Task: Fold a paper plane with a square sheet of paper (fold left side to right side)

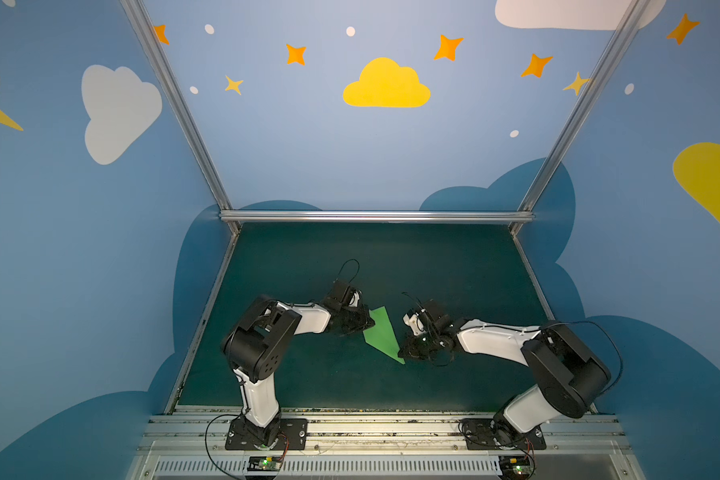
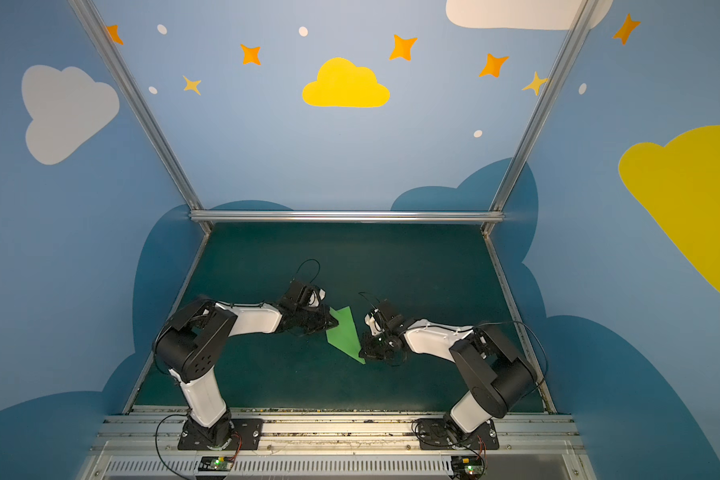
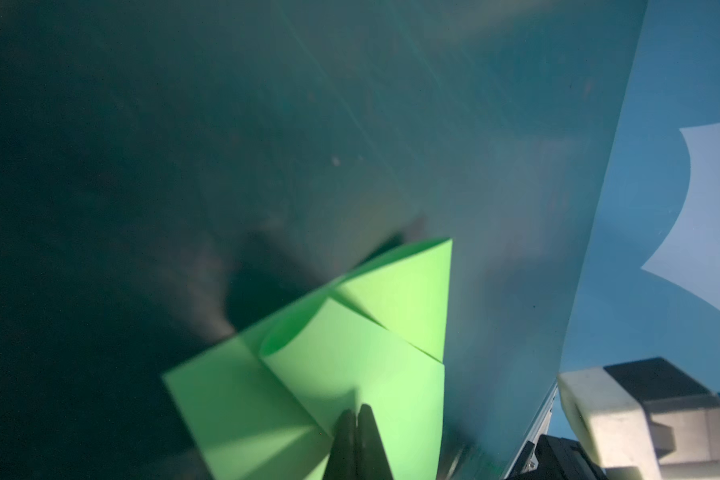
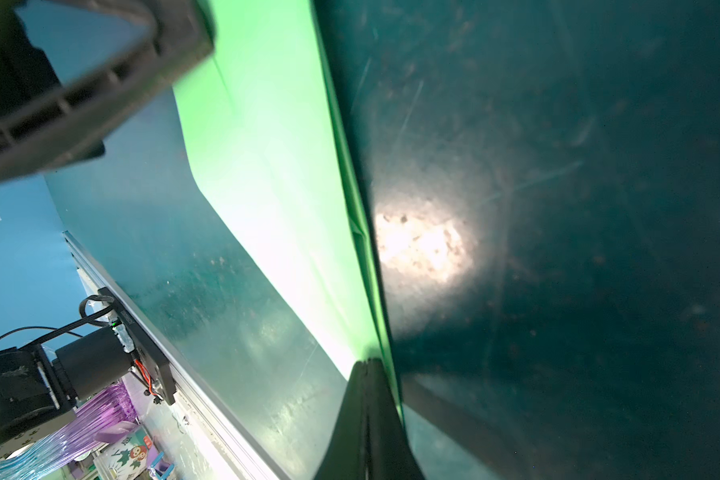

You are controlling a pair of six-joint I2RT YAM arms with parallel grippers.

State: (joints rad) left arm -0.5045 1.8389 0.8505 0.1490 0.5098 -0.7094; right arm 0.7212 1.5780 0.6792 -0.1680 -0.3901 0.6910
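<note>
The square sheet of paper is bright green and lies on the dark teal mat, folded into a long pointed shape like a paper plane. Its point faces the front right. In the left wrist view its layered flaps show, one slightly lifted. My left gripper is shut, its tips resting on the paper's wide far-left part. My right gripper is shut too, and its tips press the narrow front end of the paper. Nothing is pinched between either pair of fingers.
Aluminium frame rails border the mat at the back and sides, with blue painted walls beyond. A metal rail at the front carries both arm bases. The two wrists stand close together over the paper.
</note>
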